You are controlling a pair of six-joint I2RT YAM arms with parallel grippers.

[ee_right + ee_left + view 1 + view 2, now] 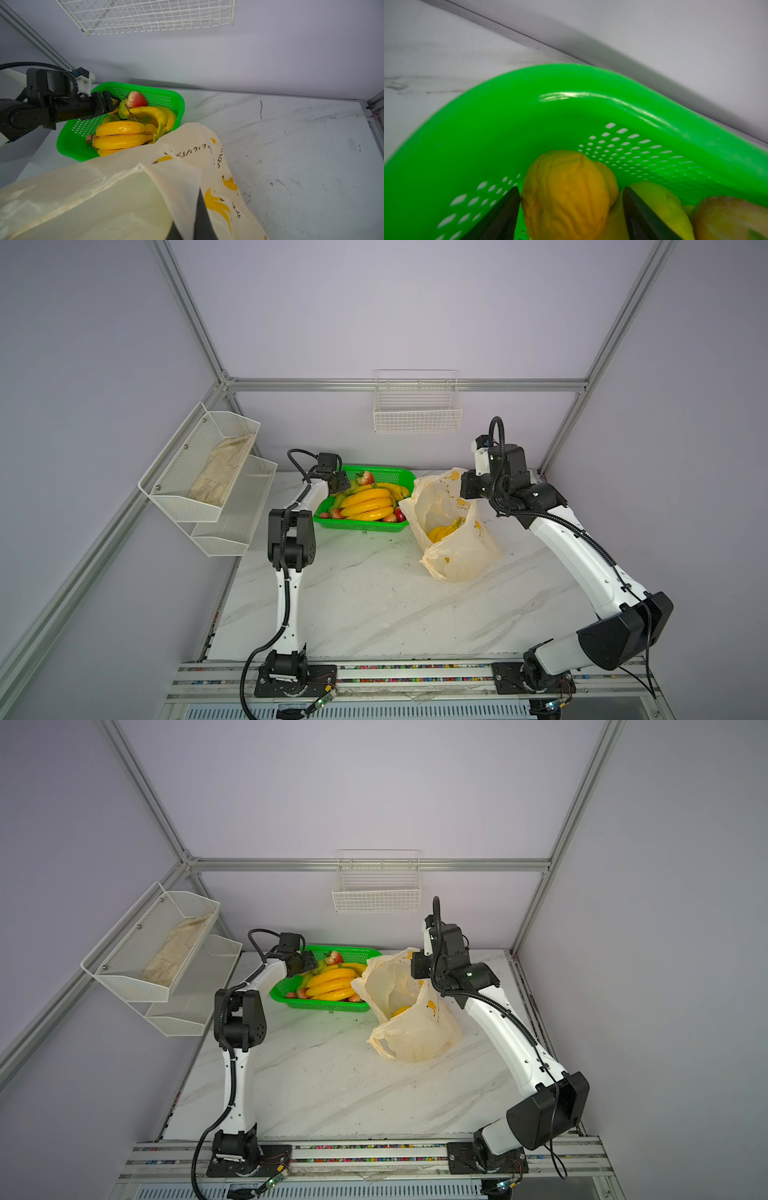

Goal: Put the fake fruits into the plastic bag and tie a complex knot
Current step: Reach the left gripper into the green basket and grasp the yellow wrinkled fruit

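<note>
While in basket, orange pear inside gripper.

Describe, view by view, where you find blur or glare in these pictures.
Left wrist view: the orange pear is soft, and a glare streak crosses the rim of the green basket. Right wrist view: the near bag looks soft. Both top views: the bananas shine.
</note>
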